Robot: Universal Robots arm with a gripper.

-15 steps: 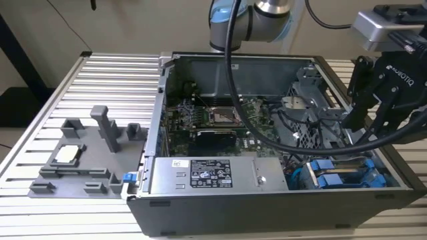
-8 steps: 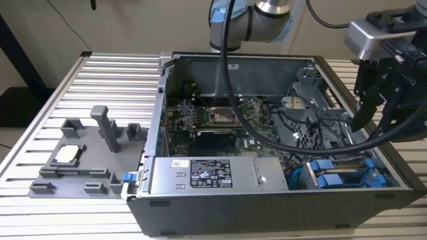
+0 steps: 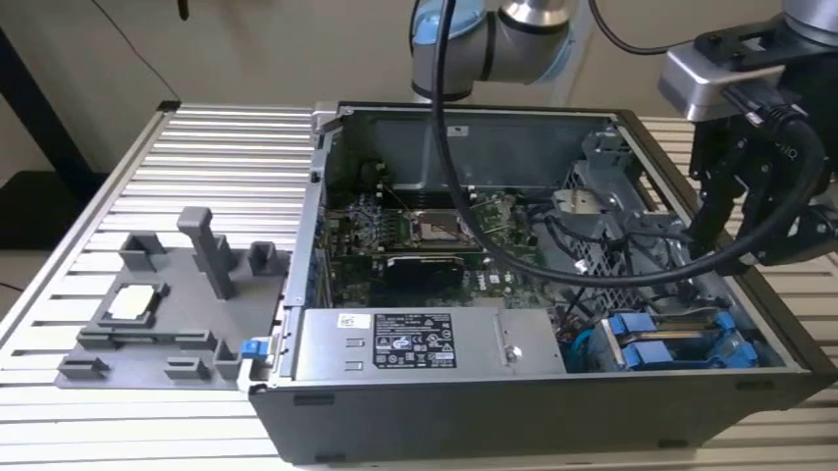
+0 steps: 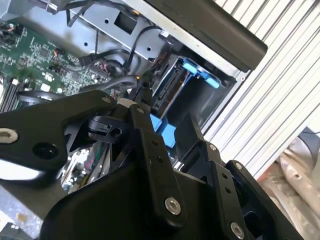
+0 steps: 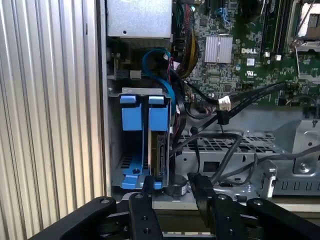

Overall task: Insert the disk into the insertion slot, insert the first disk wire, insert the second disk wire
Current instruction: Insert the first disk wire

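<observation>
Holding the claw (image 5: pixel 172 184) spread apart, gripping nothing. Spotting the disk (image 5: pixel 158 150) just ahead of the fingertips, standing edge-on inside the insertion slot (image 5: pixel 141 91), flat faces hiding. Crowding one side: black cables (image 5: pixel 178 112). Hugging the other: the case wall (image 5: pixel 102 100).

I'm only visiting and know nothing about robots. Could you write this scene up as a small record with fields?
setting: open computer case on a slatted table
gripper: open, empty, nearest the slot
disk: upright in the slot, in its blue carrier
slot: grey bay in the case's corner, next to the power supply
wires: a black plug near the slot, looks unplugged
tray: grey, on the table at the exterior view's left of the case
</observation>
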